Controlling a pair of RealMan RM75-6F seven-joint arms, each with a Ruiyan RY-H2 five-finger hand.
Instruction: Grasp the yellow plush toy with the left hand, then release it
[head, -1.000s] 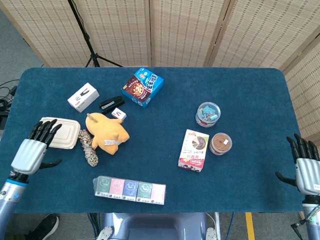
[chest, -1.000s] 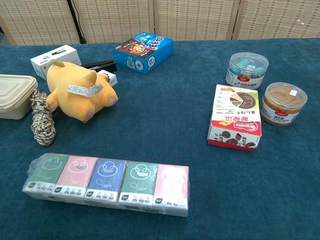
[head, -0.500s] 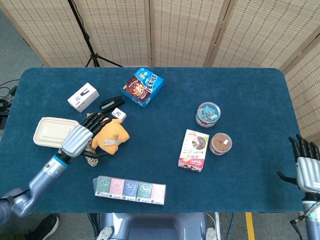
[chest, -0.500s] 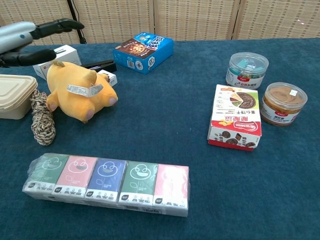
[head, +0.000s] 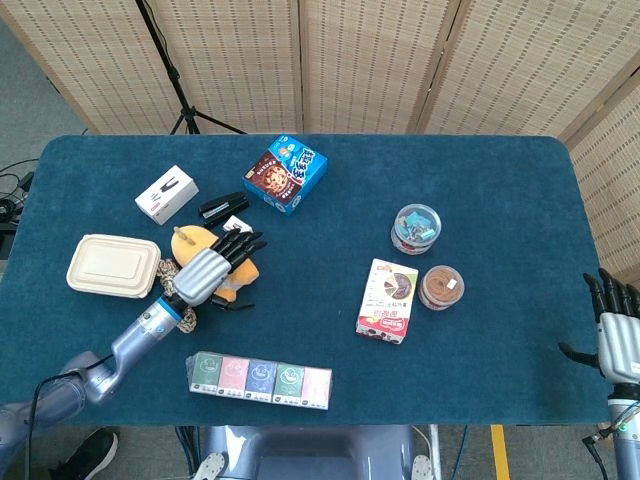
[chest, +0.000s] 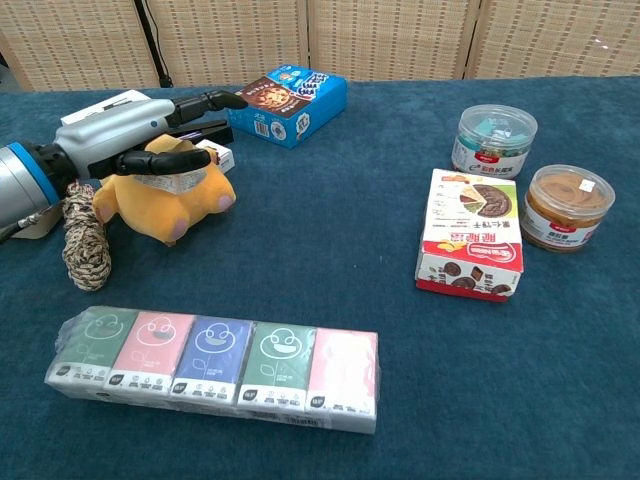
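The yellow plush toy (chest: 183, 194) lies on its side on the blue table, left of centre, and its head (head: 190, 240) shows past my hand in the head view. My left hand (head: 208, 272) hangs directly over it with fingers stretched out and apart. In the chest view my left hand (chest: 132, 130) covers the toy's top, thumb low in front of its white label, and nothing is gripped. My right hand (head: 620, 335) stays open off the table's right edge, far from the toy.
A beige lidded box (head: 112, 265) and a coiled rope (chest: 82, 235) lie just left of the toy. A tissue pack (chest: 215, 365) is in front, a black stapler (head: 223, 207), white box (head: 166, 193) and blue cookie box (head: 285, 173) behind. A snack box (head: 388, 299) and two jars sit right.
My left hand has swung in from the left table edge, passed over the beige box and now sits above the plush toy. The toy has not moved. My right hand is nearly still.
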